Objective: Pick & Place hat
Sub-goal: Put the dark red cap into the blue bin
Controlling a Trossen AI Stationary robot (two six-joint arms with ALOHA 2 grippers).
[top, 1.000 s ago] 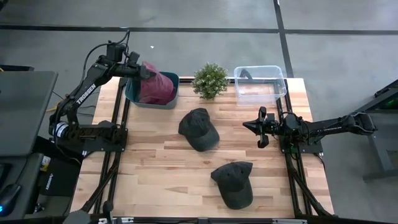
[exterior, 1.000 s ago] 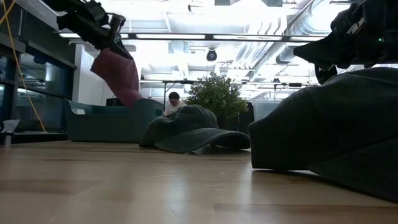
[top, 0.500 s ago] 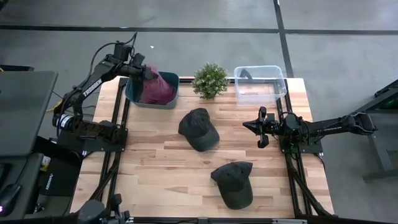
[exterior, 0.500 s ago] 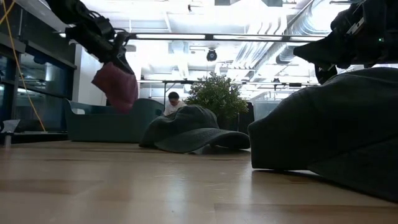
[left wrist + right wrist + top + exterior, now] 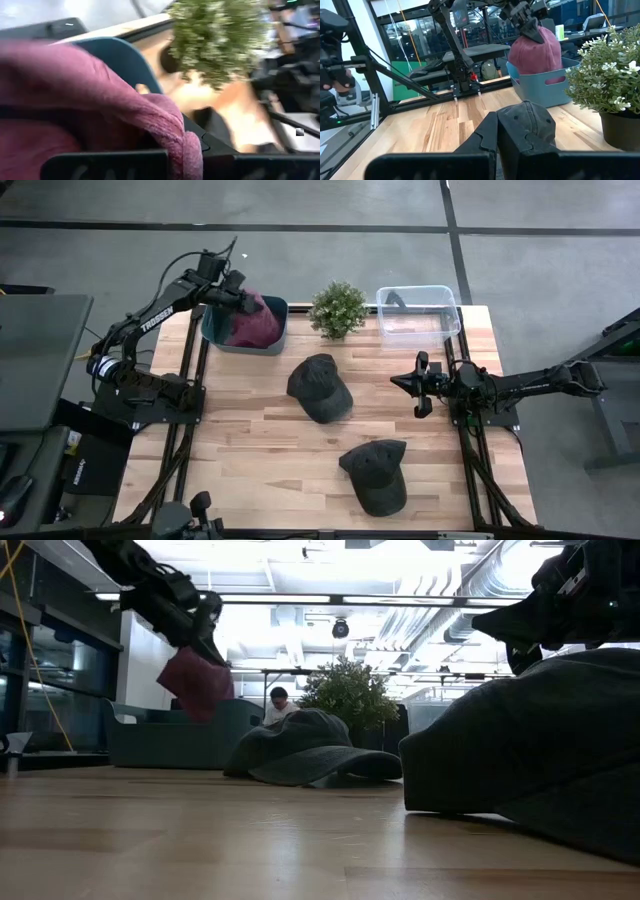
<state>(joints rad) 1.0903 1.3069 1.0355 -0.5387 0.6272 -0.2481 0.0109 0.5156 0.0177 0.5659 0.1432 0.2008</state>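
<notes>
From above, the left gripper (image 5: 240, 297) is clamped on a maroon hat (image 5: 256, 322) at the far-left corner of the wooden desk (image 5: 250, 450), holding it over the teal bin (image 5: 276, 330), with the lower part of the hat inside the bin's walls. A small potted plant (image 5: 337, 309) stands just beside the bin, and a clear plastic container (image 5: 417, 313) sits at the far-right corner. Two dark caps lie on the desk: one (image 5: 319, 387) near the middle, another (image 5: 375, 475) nearer the front edge. The right gripper (image 5: 418, 384) hangs with its fingers closed and empty at the desk's right side, apart from both caps. From desk height, the maroon hat (image 5: 196, 683) dangles from the left gripper (image 5: 204, 632) above the bin (image 5: 170, 732); the middle cap (image 5: 310, 748) lies before the plant (image 5: 350, 690), and the near cap (image 5: 530, 760) fills the right. The left wrist view shows maroon fabric (image 5: 85, 110) close up against the bin's rim (image 5: 130, 55), the plant (image 5: 220, 35) beyond. The right wrist view looks across a dark cap (image 5: 527, 122) to the hat (image 5: 536, 50) in the bin (image 5: 545, 85).
</notes>
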